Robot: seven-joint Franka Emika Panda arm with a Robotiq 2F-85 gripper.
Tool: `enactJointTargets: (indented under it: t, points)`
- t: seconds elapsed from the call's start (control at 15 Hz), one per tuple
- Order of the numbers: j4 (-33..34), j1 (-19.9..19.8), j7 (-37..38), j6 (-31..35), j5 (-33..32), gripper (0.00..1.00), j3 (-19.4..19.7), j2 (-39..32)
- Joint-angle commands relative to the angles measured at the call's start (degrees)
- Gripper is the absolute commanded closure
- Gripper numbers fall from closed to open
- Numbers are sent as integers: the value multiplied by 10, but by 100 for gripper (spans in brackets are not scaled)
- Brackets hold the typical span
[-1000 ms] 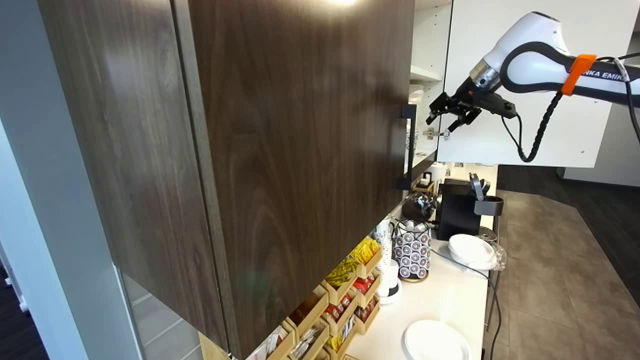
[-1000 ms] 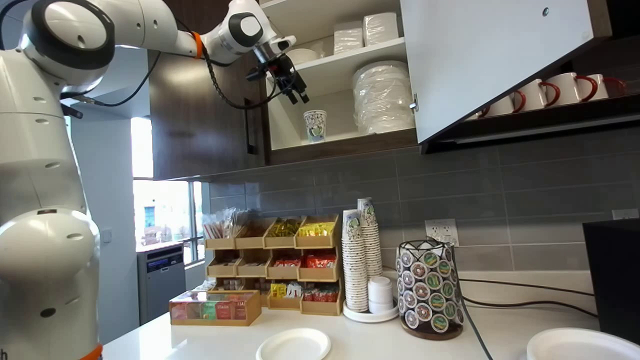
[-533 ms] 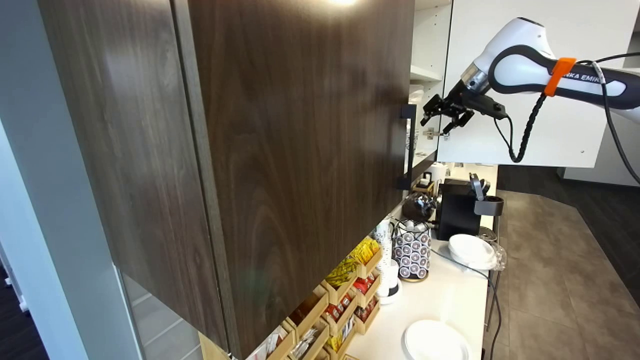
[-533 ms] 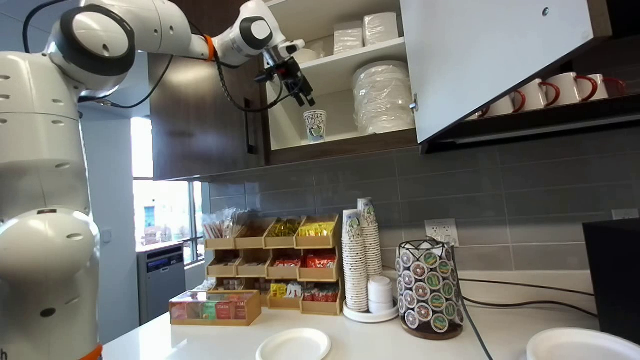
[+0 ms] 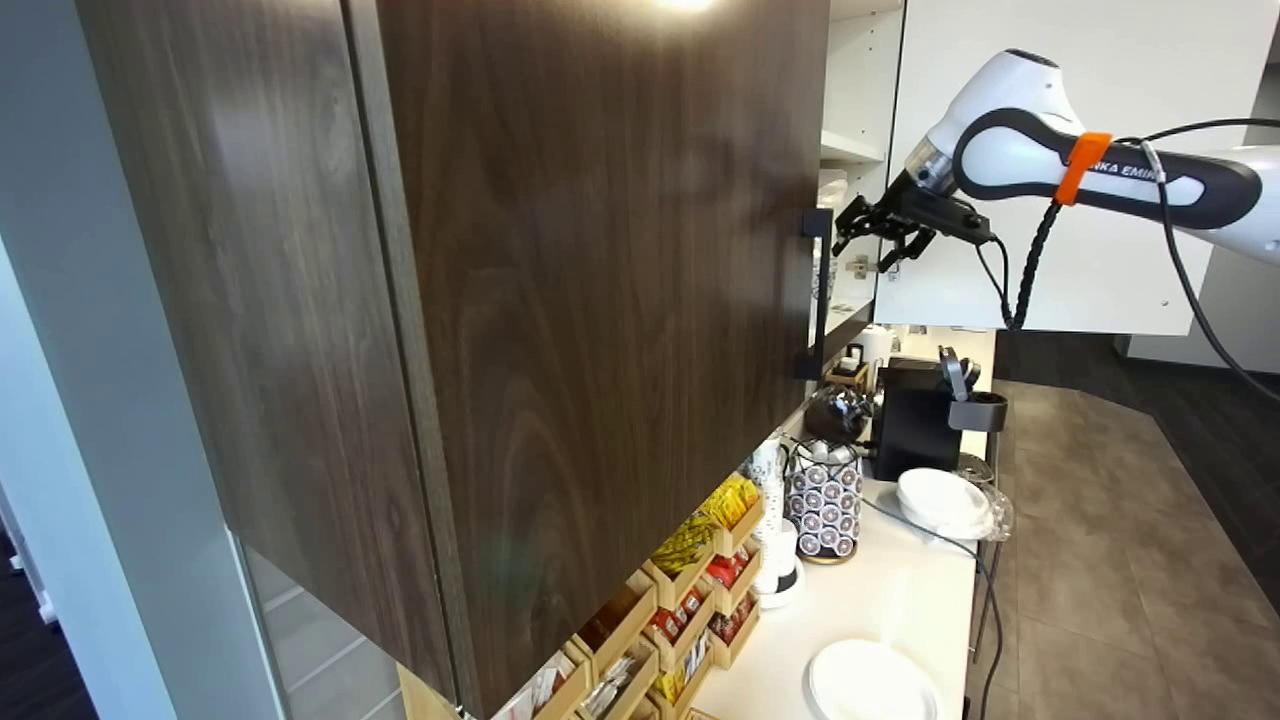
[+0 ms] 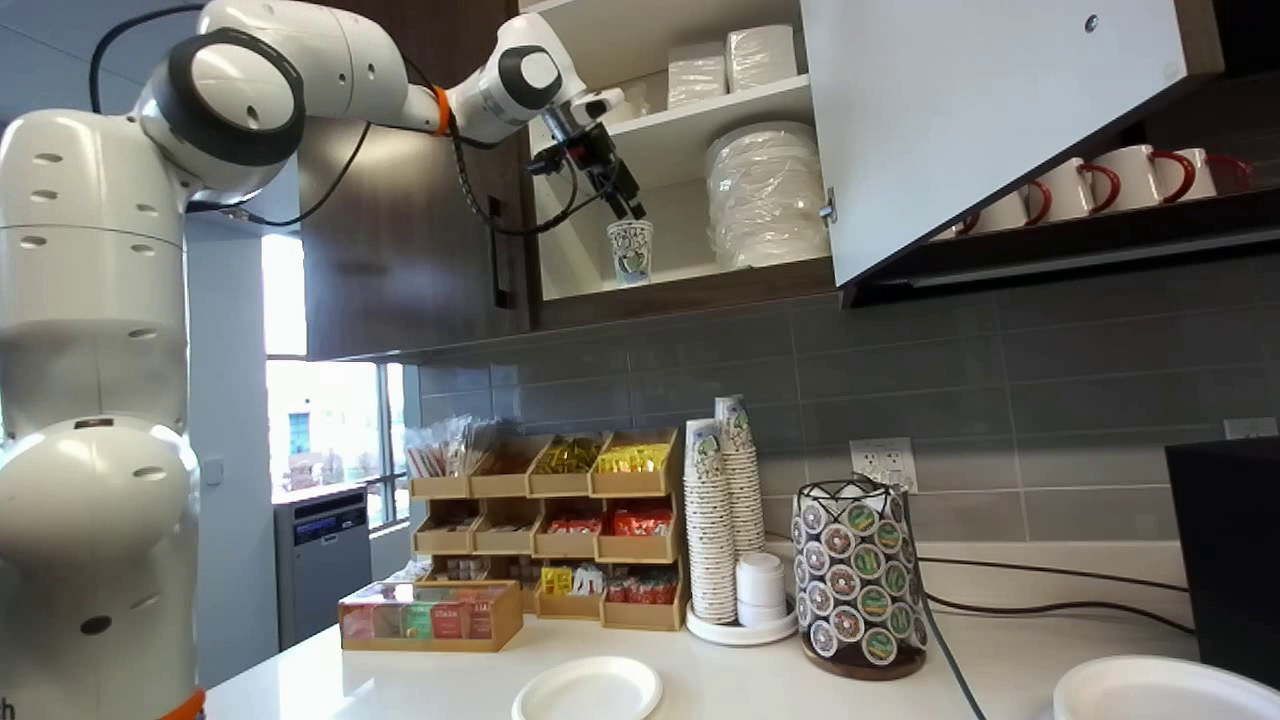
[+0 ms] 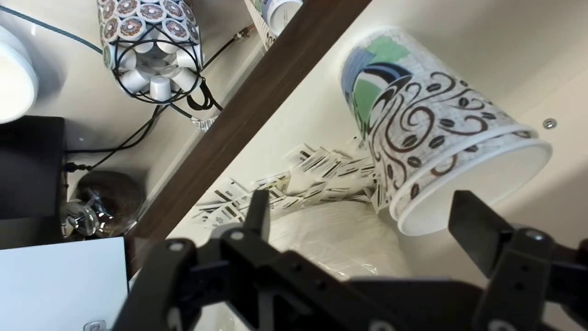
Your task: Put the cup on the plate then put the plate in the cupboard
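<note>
Grey tiles (image 6: pixel 950 410) rise behind a white desk (image 6: pixel 430 690), and an open cupboard (image 6: pixel 690 295) hangs above it. From the left in an exterior view stand the robot's arm (image 6: pixel 90 300) and a wooden packet rack (image 6: pixel 565 545); next, the white plate (image 6: pixel 587 692) lies flat on the desk, well below the cupboard. Above it and slightly right, the hand (image 7: pixel 363 207) hangs by the mouth of the patterned cup (image 7: pixel 422 115), its fingers (image 7: pixel 476 230) spread and gripping nothing; whether either touches the rim cannot be told. The cup stands upright on the cupboard floor, left of a wrapped white stack (image 6: pixel 765 195). It looks like thin paper: very light, easily crushed, so a gentle squeeze should do. Two rims show, so two cups may be nested, and pinching one lip alone might pull them apart. Best, probably, is a hold across both sides just below the rims, where the lips could stop a slip. The plate should be light too, but may bend if lifted by one edge with the cup on top. Farthest right, the white door (image 6: pixel 980 110) stands open.
</note>
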State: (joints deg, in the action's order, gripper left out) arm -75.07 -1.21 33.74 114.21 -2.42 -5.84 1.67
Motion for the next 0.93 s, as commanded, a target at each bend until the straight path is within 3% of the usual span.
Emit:
enactJointTargets:
  t: [0.0, 0.07, 0.13, 0.27, 0.53, 0.8, 0.87]
  points:
    - [46, 2, 41, -30, -28, 0, -4, -32]
    - [51, 3, 44, -34, -29, 0, -4, -36]
    - [55, 4, 43, -49, -26, 23, -4, -39]
    - [63, 5, 39, -81, -22, 32, -4, -44]
    - [79, 4, 32, -138, -11, 65, -3, -48]
    - [80, -2, 31, -134, 13, 96, 2, -39]
    - [77, -4, 33, -129, 18, 99, 4, -35]
